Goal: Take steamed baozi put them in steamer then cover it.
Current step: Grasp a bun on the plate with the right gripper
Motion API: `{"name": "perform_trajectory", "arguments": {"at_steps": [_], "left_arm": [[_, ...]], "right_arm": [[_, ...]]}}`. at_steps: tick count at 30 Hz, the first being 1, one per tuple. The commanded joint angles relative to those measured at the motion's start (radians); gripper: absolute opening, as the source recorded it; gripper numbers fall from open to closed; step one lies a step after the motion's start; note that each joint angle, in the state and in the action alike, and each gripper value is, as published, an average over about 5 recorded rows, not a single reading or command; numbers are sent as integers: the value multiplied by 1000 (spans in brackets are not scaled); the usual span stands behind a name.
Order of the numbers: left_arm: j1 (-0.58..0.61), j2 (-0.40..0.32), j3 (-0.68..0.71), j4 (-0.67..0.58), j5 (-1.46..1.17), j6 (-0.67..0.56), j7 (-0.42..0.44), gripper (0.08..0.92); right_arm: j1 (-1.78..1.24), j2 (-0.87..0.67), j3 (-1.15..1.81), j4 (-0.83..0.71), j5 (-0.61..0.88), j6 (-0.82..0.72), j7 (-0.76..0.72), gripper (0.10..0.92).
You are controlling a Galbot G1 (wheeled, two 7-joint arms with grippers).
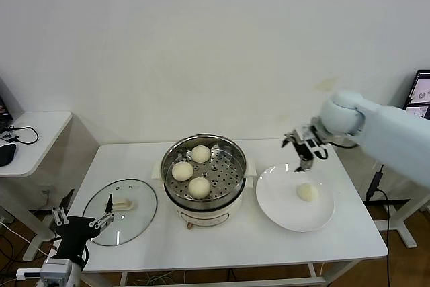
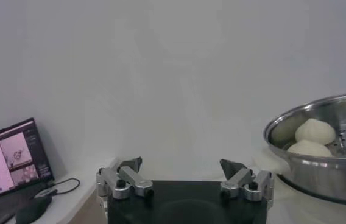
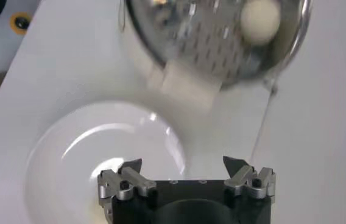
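Three steamed baozi (image 1: 190, 169) in steamer (image 1: 232, 152); fourth on plate (image 1: 282, 206) beneath spread-jawed right gripper (image 1: 304, 156); cover (image 1: 138, 203) unplaced by spread-jawed left gripper (image 1: 82, 220).

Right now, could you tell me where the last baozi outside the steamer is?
In the head view, it sits on the white plate to the right of the steamer, the baozi just below the open right gripper.

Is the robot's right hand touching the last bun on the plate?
Apart. In the head view the right gripper hangs open above the plate, clear of the bun.
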Motion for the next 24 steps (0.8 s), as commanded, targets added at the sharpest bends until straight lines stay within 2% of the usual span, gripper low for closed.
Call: {"name": "perform_trajectory", "arguments": {"at_steps": [1,24], "left_arm": [[8,0,-3,-4,1,0,0,823],[38,-22,-21,-9,12,2,1,823]], "right_arm": [[-339,-84,241,-113,-144,9,-10,823],[-434,210,337,-418,-253,53,42,823]]}}
